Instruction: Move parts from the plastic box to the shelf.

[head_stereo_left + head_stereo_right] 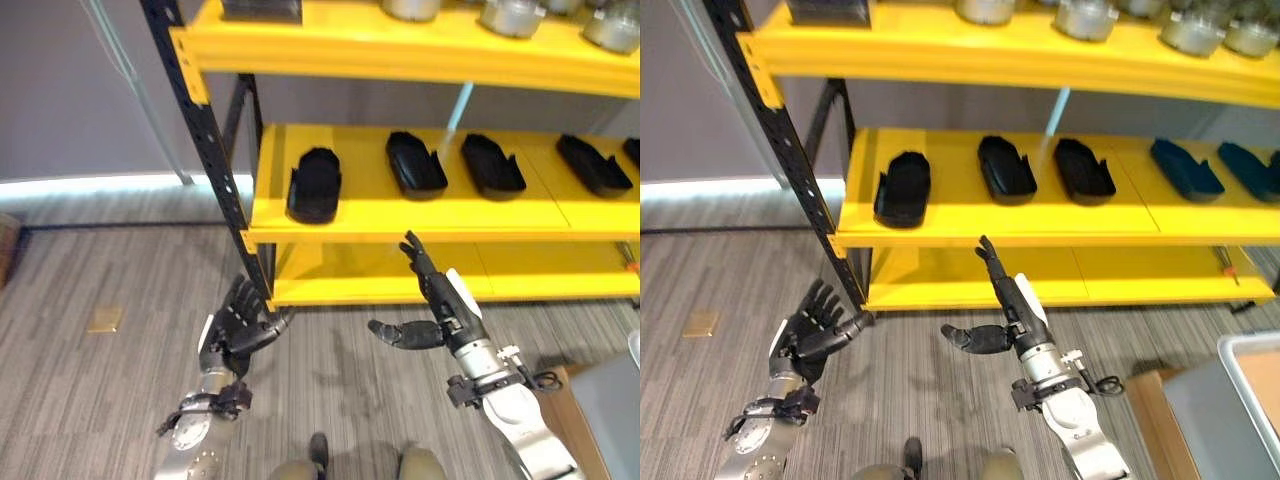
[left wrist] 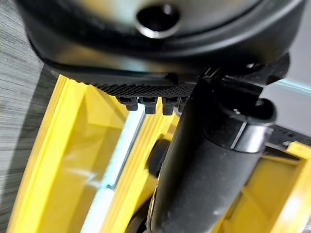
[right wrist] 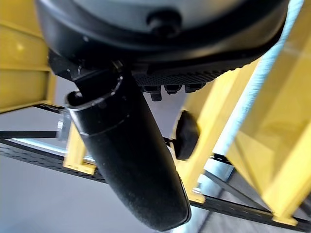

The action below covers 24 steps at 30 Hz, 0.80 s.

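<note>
My left hand (image 1: 232,325) and right hand (image 1: 440,300) hang empty, fingers spread, over grey striped carpet (image 1: 90,270). Ahead of them stands the yellow shelf (image 1: 400,215), black parts (image 1: 316,184) in a row on its middle level. The plastic box (image 1: 1250,375) sits to the right of my right hand.

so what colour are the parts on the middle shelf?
Black parts on the yellow shelf; clearest in the left eye view.

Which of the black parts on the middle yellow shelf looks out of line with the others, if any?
The leftmost black plastic part on the middle yellow shelf stands out slightly: it lies nearly straight front to back and apart from the rest, while the other black parts lie angled in a row. Nothing looks spilled or damaged.
</note>
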Available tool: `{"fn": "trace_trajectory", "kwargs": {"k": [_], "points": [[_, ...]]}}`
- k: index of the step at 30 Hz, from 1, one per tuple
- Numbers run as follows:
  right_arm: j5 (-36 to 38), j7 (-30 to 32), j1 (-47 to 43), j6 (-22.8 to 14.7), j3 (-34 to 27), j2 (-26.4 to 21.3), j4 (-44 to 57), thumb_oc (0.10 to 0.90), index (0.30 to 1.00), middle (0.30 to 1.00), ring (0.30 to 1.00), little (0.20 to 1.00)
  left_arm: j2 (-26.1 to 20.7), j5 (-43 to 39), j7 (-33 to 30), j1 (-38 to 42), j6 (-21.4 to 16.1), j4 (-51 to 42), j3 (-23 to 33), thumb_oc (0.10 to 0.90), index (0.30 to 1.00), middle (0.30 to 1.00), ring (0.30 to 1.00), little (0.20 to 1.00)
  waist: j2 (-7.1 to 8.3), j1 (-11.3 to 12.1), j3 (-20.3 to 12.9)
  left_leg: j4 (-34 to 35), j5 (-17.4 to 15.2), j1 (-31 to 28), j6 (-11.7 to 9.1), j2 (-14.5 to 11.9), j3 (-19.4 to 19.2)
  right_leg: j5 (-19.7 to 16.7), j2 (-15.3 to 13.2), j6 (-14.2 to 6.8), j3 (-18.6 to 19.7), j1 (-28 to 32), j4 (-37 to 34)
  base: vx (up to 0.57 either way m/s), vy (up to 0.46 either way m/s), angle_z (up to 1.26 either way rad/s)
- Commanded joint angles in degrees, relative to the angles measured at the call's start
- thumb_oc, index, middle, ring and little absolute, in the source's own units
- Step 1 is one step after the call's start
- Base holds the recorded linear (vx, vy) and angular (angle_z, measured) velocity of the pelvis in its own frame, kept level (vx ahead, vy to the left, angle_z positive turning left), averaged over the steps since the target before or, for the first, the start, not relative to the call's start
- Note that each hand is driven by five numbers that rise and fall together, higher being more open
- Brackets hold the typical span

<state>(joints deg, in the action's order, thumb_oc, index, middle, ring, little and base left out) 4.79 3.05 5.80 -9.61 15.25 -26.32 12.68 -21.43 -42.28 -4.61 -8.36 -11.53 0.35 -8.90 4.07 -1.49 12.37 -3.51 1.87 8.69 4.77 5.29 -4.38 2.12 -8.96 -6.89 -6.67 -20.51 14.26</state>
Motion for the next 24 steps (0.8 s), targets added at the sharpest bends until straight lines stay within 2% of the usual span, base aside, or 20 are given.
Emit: {"fn": "trace_trajectory", "kwargs": {"k": [1, 2, 3, 4, 8, 14, 16, 18, 20, 21, 22, 23, 24], "points": [[2.6, 2.1, -7.7, -5.5, -2.4, -1.2, 2.1, 0.900, 1.000, 1.000, 1.000, 1.000, 1.3, 2.3, 0.9, 4.5, -5.2, -8.7, 1.1, 0.900, 1.000, 1.000, 1.000, 1.000, 1.30, -1.8, 1.6, -0.3, -7.0, -7.3, -1.5, -2.5, 5.5, -9.5, 1.7, -1.4, -0.3, 6.0, -10.9, 0.26, -0.165, 0.01], [2.7, 2.3, -7.6, -5.8, -2.6, -1.5, 2.5, 0.900, 1.000, 1.000, 1.000, 1.000, 1.9, 1.9, 0.9, 5.1, -5.4, -8.4, 0.8, 0.900, 1.000, 1.000, 1.000, 1.000, 1.63, -2.0, 1.4, -0.9, -7.7, -7.7, -1.8, -2.6, 5.9, -9.0, 2.6, -0.9, 2.3, 7.5, -11.2, 0.15, -0.105, 0.04], [2.7, 2.3, -7.6, -5.8, -2.6, -1.5, 2.5, 0.900, 1.000, 1.000, 1.000, 1.000, 1.8, 1.9, 0.9, 5.1, -5.4, -8.4, 0.8, 0.900, 1.000, 1.000, 1.000, 1.000, 1.75, -2.0, 1.3, -0.9, -7.6, -7.5, -1.8, -2.4, 5.9, -9.2, 2.5, -0.9, 2.3, 7.4, -11.3, 0.15, -0.207, 0.36], [2.8, 2.5, -7.2, -6.2, -3.4, -2.1, 4.0, 0.900, 1.000, 1.000, 1.000, 1.000, 2.9, 1.0, 0.9, 4.8, -5.9, -8.4, 0.5, 0.900, 1.000, 1.000, 1.000, 1.000, 1.95, -1.8, 1.1, -0.9, -7.5, -7.2, -2.8, -3.6, 5.2, -9.2, 3.8, -0.1, 1.6, 8.1, -11.4, 0.06, -0.141, 0.50], [3.2, 2.8, -7.1, -6.3, -4.0, -2.5, 3.6, 0.900, 1.000, 1.000, 1.000, 1.000, 2.9, 0.9, 0.9, 4.6, -5.6, -8.2, -0.1, 0.900, 1.000, 1.000, 1.000, 1.000, 1.82, -2.2, 0.9, -0.4, -7.3, -7.8, -3.4, -4.7, 5.3, -8.3, 4.4, 0.4, 0.7, 8.9, -10.7, 0.10, -0.157, 0.20], [3.2, 4.4, -7.6, -6.7, -4.8, -2.7, 2.8, 0.900, 1.000, 1.000, 1.000, 1.000, 2.9, 0.5, 0.7, 6.3, -5.5, -8.1, -1.9, 0.900, 1.000, 1.000, 1.000, 1.000, 1.22, -3.2, 0.5, -0.1, -7.3, -8.4, -5.4, -7.7, 5.8, -5.7, 5.4, 1.5, -0.6, 8.6, -8.9, 0.10, -0.152, 0.22], [3.3, 4.8, -8.2, -6.9, -4.6, -3.0, 2.5, 0.900, 1.000, 1.000, 1.000, 1.000, 3.1, 0.5, 0.5, 6.6, -5.6, -7.8, -2.1, 0.900, 1.000, 1.000, 1.000, 1.000, 1.11, -3.4, 0.9, -4.2, -7.8, -7.2, -6.2, -8.0, 5.8, -4.9, 5.8, 2.2, -0.8, 9.0, -8.6, 0.10, -0.167, 0.08], [3.4, 5.0, -8.6, -6.9, -4.2, -3.4, 2.6, 0.900, 1.000, 1.000, 1.000, 1.000, 3.5, 0.0, 0.5, 6.4, -5.6, -7.9, -2.3, 0.900, 1.000, 1.000, 1.000, 1.000, 1.20, -3.0, 1.9, -10.7, -6.7, -4.6, -7.1, -7.7, 5.8, -4.6, 6.0, 3.1, -0.9, 10.2, -9.0, 0.05, -0.126, 0.15], [3.5, 4.6, -9.1, -6.9, -3.8, -3.8, 2.4, 0.900, 1.000, 1.000, 1.000, 1.000, 3.5, 0.2, 0.4, 5.9, -5.8, -8.0, -2.2, 0.900, 1.000, 1.000, 1.000, 1.000, 1.35, -1.8, 3.1, -17.4, -5.3, -1.3, -7.6, -5.6, 7.9, -4.8, 6.1, 3.7, -0.9, 11.4, -9.7, 0.00, -0.077, 0.09], [3.5, 4.6, -9.1, -6.9, -3.8, -3.8, 2.4, 0.900, 1.000, 1.000, 1.000, 1.000, 3.5, 0.2, 0.4, 6.0, -5.8, -8.0, -2.2, 0.900, 1.000, 1.000, 1.000, 1.000, 1.29, -1.9, 3.1, -17.7, -5.4, -1.1, -7.6, -5.6, 8.0, -4.8, 6.2, 3.7, -1.0, 11.4, -9.7, -0.02, -0.057, 0.03], [3.6, 4.6, -9.5, -6.9, -3.6, -4.1, 2.3, 0.900, 1.000, 1.000, 1.000, 1.000, 3.9, 0.3, 0.0, 6.4, -5.8, -8.0, -2.4, 0.900, 1.000, 1.000, 1.000, 1.000, 1.63, -1.2, 4.0, -20.4, -3.8, 2.0, -7.8, -4.1, 9.6, -4.9, 5.8, 3.8, -1.0, 12.0, -10.5, -0.01, -0.043, -0.01], [3.5, 4.7, -9.4, -6.9, -4.0, -4.1, 2.4, 0.900, 1.000, 1.000, 1.000, 1.000, 4.0, 0.3, 0.0, 6.3, -5.7, -8.4, -2.1, 0.900, 1.000, 1.000, 1.000, 1.000, 1.87, -1.4, 3.9, -18.3, -3.8, 3.1, -7.6, -5.3, 8.8, -5.0, 5.3, 3.6, -1.1, 12.2, -11.1, 0.06, 0.022, 0.31], [3.4, 5.5, -9.0, -7.1, -4.3, -3.7, 2.4, 0.900, 1.000, 1.000, 1.000, 1.000, 3.8, 0.5, -0.2, 5.8, -5.5, -8.8, -1.6, 0.900, 1.000, 1.000, 1.000, 1.000, 2.24, -1.4, 3.3, -7.4, -2.3, 3.3, -7.7, -10.0, 8.3, -5.1, 4.5, 2.7, -0.3, 12.8, -12.1, 0.13, 0.188, 0.49]]}}
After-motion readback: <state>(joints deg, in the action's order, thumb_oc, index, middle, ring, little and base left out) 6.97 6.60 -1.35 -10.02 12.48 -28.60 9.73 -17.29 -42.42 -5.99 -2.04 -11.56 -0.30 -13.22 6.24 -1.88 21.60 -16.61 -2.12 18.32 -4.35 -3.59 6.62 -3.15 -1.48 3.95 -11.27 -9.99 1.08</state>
